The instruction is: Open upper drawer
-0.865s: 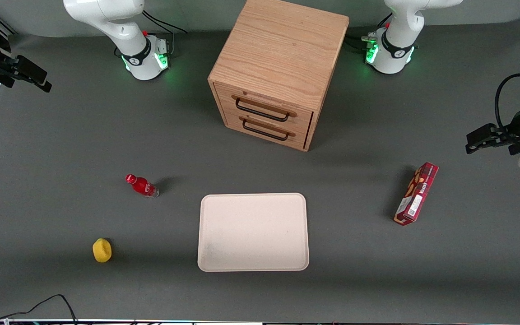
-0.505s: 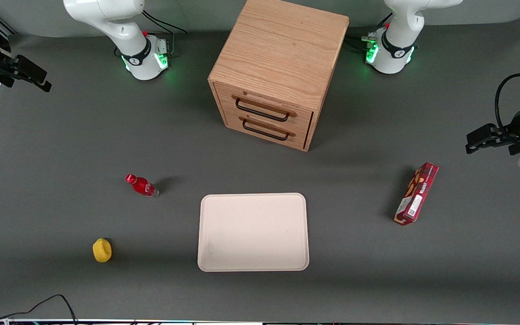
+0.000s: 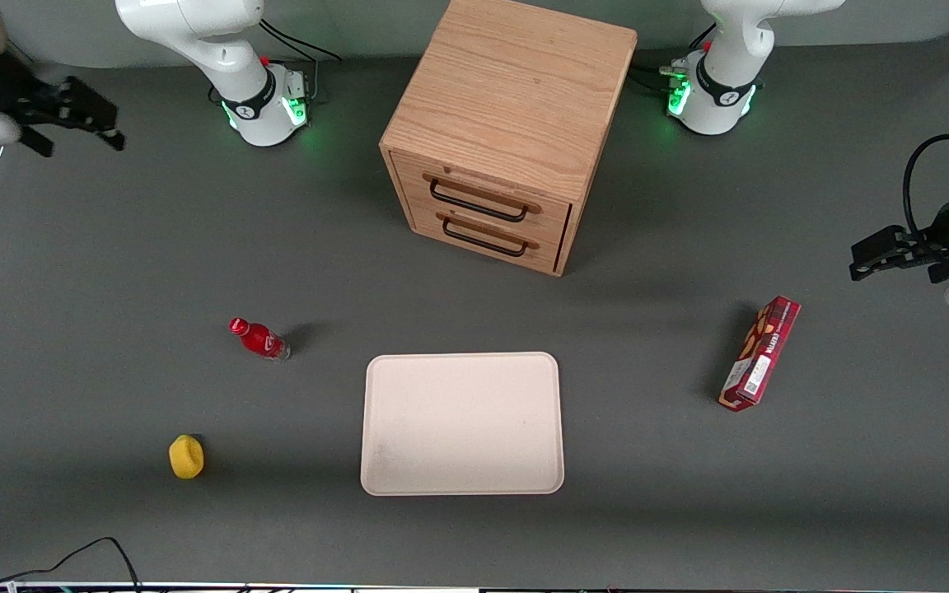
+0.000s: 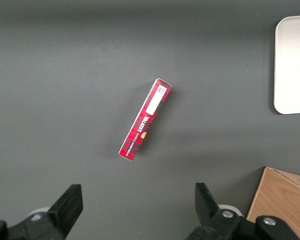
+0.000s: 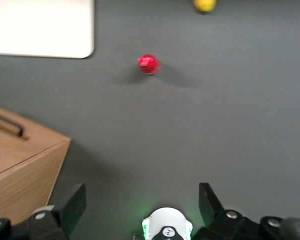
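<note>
Currently gripper point(image 3: 87, 123) hangs wide open, empty, at the working arm's table end, well apart from upper drawer point(image 3: 483, 200); should square up on its black wire handle point(image 3: 477, 207), not lower drawer's point(image 3: 483, 239).

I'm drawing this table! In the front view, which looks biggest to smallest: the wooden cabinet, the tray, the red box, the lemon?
1. Wooden cabinet
2. Tray, clearly smaller
3. Red box
4. Lemon

The end effector hangs open toward the working arm's end of the table, away from the upper drawer.

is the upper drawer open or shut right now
Shut: the upper drawer sits flush with the lower drawer in the cabinet. The pincer hangs open toward the working arm's end.
</note>
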Tool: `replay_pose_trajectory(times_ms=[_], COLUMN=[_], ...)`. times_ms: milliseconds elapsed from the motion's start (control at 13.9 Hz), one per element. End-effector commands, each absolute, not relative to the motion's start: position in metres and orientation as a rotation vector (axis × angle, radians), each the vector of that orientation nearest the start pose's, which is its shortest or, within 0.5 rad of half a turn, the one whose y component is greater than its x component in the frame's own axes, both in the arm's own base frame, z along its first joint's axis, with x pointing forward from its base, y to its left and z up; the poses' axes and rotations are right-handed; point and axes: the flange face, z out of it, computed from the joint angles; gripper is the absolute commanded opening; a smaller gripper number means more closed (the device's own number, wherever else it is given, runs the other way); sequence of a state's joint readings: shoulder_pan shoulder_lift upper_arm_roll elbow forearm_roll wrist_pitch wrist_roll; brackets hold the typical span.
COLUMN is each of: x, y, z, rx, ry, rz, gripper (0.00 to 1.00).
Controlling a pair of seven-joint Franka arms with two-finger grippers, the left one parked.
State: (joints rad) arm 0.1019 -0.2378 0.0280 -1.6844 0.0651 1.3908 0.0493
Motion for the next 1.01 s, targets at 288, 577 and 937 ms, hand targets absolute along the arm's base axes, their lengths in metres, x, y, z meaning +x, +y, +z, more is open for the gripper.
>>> replay_pose_trajectory(times_ms=[288, 577, 937], x=[0.485, 0.514, 0.532], y=[0.171, 0.24, 0.338], z=[0.649, 0.585, 0.498], rx=[-2.601, -2.293, -2.251], ry=[-0.999, -1.147, -1.25], rz=[0.15, 0.225, 0.221], gripper=[1.0, 1.0, 1.0])
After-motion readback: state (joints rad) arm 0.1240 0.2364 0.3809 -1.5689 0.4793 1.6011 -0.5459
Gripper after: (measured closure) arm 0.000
